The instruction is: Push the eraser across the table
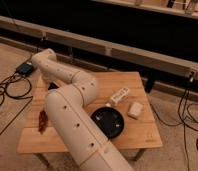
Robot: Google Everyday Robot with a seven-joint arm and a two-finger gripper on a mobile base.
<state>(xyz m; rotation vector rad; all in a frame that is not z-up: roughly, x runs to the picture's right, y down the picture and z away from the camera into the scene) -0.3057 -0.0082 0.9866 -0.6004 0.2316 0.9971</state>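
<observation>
gripper (52, 86) hanging low over worktop's (137, 141) left rear, mostly hidden behind arm (72, 112) | open or closed: cannot tell | black dish (108, 123), white box (120, 95) lying right

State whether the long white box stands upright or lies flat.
Flat: the long white box lies lengthwise on the table. The gripper is near its left edge.

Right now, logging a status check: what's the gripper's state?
Gripper: cannot be told; it sits low at the table's far picture-left corner, mostly hidden behind the arm.
</observation>
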